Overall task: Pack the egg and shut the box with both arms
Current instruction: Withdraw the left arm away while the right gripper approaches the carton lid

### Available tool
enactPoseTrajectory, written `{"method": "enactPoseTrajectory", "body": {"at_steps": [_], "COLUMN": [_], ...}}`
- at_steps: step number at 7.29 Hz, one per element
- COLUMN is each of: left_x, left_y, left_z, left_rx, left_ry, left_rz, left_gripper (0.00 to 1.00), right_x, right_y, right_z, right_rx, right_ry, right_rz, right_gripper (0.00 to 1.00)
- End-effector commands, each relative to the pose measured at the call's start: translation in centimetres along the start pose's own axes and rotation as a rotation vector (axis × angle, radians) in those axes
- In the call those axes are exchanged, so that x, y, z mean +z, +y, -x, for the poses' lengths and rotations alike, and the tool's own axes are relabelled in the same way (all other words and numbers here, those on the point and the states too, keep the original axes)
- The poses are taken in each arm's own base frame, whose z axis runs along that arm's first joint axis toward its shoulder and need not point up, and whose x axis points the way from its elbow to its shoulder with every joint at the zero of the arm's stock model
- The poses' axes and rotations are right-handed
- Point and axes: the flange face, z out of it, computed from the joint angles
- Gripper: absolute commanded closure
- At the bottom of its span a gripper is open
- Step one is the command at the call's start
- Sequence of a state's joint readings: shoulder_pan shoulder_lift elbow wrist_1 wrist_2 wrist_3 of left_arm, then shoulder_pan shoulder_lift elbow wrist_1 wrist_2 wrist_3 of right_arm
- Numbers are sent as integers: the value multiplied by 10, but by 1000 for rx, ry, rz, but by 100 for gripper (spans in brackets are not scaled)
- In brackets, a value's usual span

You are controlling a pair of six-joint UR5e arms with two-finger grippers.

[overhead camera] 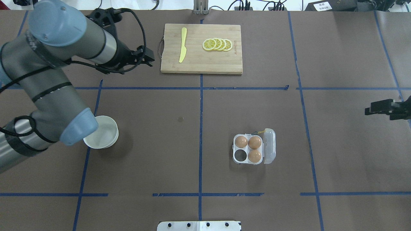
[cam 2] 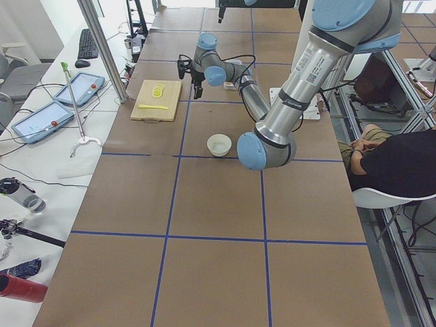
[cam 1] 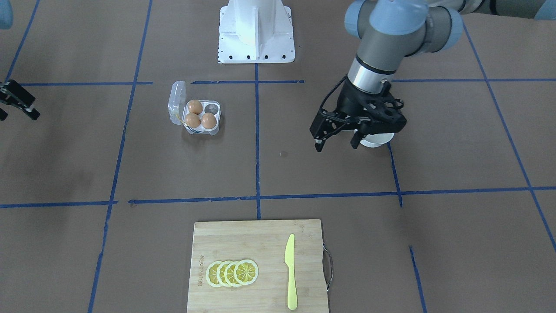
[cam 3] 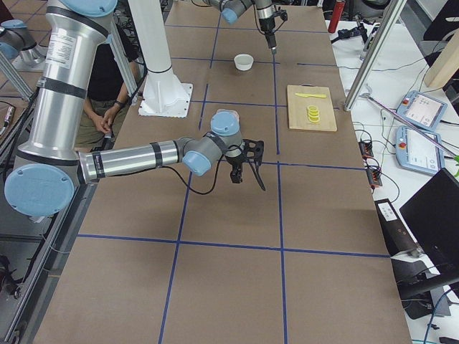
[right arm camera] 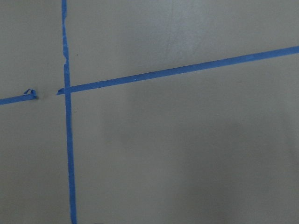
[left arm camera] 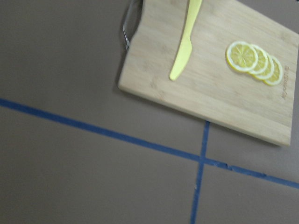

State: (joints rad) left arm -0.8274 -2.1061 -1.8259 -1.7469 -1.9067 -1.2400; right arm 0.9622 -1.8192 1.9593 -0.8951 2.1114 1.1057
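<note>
The clear egg box [cam 1: 177,102] lies on the table with its lid open to the side. Three orange-brown eggs [cam 1: 194,106] fill three cells, and the fourth cell [cam 1: 211,108] is empty. The box also shows in the overhead view [overhead camera: 269,146]. My left gripper [cam 1: 337,147] is open and empty. It hangs over the table, just in front of a white bowl [cam 1: 378,139], far from the box. My right gripper [cam 1: 19,115] is over the table, apart from the box, and looks open and empty.
A wooden cutting board [cam 1: 260,243] with a yellow knife [cam 1: 290,271] and lemon slices [cam 1: 232,273] lies across the table from the operators. The white pedestal [cam 1: 256,30] stands at the robot's base. The bowl [overhead camera: 101,131] looks empty where it shows. Blue tape lines cross the brown table.
</note>
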Motion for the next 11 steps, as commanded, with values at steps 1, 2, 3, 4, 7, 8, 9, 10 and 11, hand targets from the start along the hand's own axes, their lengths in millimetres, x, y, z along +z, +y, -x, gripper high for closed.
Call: {"method": "enactPoseTrajectory", "body": {"at_steps": [1, 2, 3, 4, 7, 8, 9, 10, 11], "left_x": [-28, -33, -36, -40, -42, -36, -41, -43, -43], "left_y": [-48, -61, -70, -76, -80, -77, -84, -87, -88], "left_z": [64, 89, 113, 129, 134, 158, 173, 178, 179], "left_rx": [87, 126, 156, 165, 169, 196, 227, 225, 224], "left_ry": [-57, -90, -119, -137, -145, -177, -195, -200, -201], "left_rz": [-76, -90, -97, -104, -109, -92, -96, -100, -101], "left_gripper": [0, 0, 0, 0, 0, 0, 0, 0, 0], "right_x": [43, 45, 43, 46, 60, 63, 65, 66, 67], "right_y": [62, 81, 92, 95, 94, 91, 97, 101, 105], "right_z": [62, 79, 91, 104, 157, 180, 187, 197, 200], "right_rx": [13, -24, -41, -44, -65, -65, -71, -82, -88], "right_ry": [-58, -79, -97, -114, -113, -105, -110, -123, -127], "right_rz": [10, 40, 58, 68, 60, 65, 72, 77, 82], "right_gripper": [97, 100, 100, 100, 100, 100, 100, 100, 100]}}
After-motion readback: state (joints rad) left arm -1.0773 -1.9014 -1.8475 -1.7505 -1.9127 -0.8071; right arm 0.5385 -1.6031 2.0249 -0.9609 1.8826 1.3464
